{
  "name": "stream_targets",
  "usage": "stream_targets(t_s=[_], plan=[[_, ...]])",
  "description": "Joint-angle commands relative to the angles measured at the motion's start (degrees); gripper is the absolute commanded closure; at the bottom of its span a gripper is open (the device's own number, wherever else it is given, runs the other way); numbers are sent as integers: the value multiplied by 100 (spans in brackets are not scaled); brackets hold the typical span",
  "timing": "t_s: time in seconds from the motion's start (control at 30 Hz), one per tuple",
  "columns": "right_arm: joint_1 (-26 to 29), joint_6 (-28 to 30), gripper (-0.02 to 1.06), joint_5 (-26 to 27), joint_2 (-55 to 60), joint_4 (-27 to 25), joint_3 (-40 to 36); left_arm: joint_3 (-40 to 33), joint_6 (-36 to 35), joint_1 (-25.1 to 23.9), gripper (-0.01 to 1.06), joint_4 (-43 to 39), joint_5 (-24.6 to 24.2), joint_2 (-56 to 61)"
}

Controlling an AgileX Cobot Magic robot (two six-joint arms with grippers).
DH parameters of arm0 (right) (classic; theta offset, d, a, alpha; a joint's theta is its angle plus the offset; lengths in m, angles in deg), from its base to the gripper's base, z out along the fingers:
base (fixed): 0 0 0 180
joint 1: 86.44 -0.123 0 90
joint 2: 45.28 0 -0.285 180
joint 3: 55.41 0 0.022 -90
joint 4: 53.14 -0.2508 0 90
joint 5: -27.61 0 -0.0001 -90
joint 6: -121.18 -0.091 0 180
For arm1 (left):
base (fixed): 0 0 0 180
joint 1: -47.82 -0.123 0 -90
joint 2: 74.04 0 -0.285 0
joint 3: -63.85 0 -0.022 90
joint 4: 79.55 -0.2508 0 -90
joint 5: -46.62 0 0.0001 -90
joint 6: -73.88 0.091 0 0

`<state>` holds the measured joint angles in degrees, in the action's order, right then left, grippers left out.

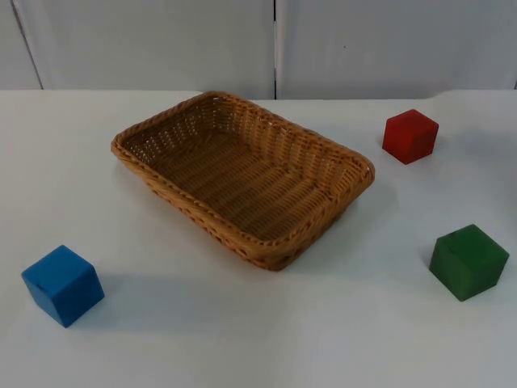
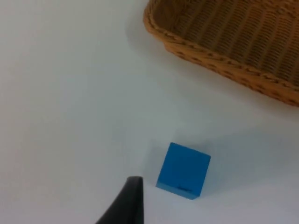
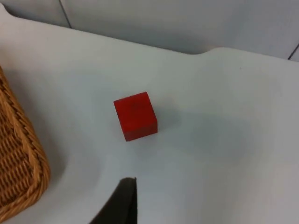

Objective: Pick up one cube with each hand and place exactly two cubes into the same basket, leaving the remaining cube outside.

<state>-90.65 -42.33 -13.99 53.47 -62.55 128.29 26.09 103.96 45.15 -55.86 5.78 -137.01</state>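
Nearest the top camera, at eight o'clock on the white table top (image 1: 242, 339), sits a blue wooden cube (image 1: 63, 284). Woven rectangular wicker basket (image 1: 242, 174) lies centre, empty. Green cube (image 1: 468, 261) at four o'clock, red cube (image 1: 410, 136) at two. Grey partition wall (image 1: 161, 40) behind. Left gripper (image 2: 126, 205) hovers near blue, right gripper (image 3: 122, 203) near red; whether either is wide or narrow, I cannot tell.

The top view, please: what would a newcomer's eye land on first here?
The wicker basket first, sitting empty and angled at the middle of the white table. Around it lie three bright cubes, all outside it: a blue cube near the front left, a red cube at the back right, and a green cube at the front right.
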Motion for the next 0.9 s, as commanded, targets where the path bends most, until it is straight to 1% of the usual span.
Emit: stream_targets(t_s=[0.0, 0.2, 0.33, 0.43, 0.47, 0.6, 0.63, 0.67, 0.73, 0.8, 0.87], plan=[[18, 157, 0, -226, 241, -13, 322, 37, 188, -13, 0, 190, 72, -111], [-30, 267, 0, -552, 860, -3, 1064, 37, 404, -13, 0, 221, 72, -523], [-187, 638, 0, -664, 1228, 6, 1477, 74, 465, -13, 0, 233, 59, -858], [-398, 818, 0, -715, 1642, 11, 1898, 281, 465, -13, 0, 218, -96, -1229], [-398, 818, 0, -715, 1642, 11, 1898, 281, 465, -13, 0, 218, -96, -1229], [-580, 986, 0, -973, 2256, 24, 2554, 658, 706, -13, 0, 218, -426, -1729], [-580, 986, 0, -973, 2256, 24, 2554, 658, 706, -13, 0, 218, -426, -1729], [-629, 986, 0, -1063, 2514, 14, 2836, 703, 745, 0, 0, 218, -440, -1804], [-629, 986, 0, -1222, 2827, 14, 3180, 718, 928, 78, 0, 218, -449, -1955], [-629, 986, 0, -1354, 3162, 14, 3546, 718, 996, 267, 0, 40, -449, -2085], [-629, 986, 0, -1385, 3286, 14, 3663, 718, 996, 363, 0, -75, -449, -2154]])
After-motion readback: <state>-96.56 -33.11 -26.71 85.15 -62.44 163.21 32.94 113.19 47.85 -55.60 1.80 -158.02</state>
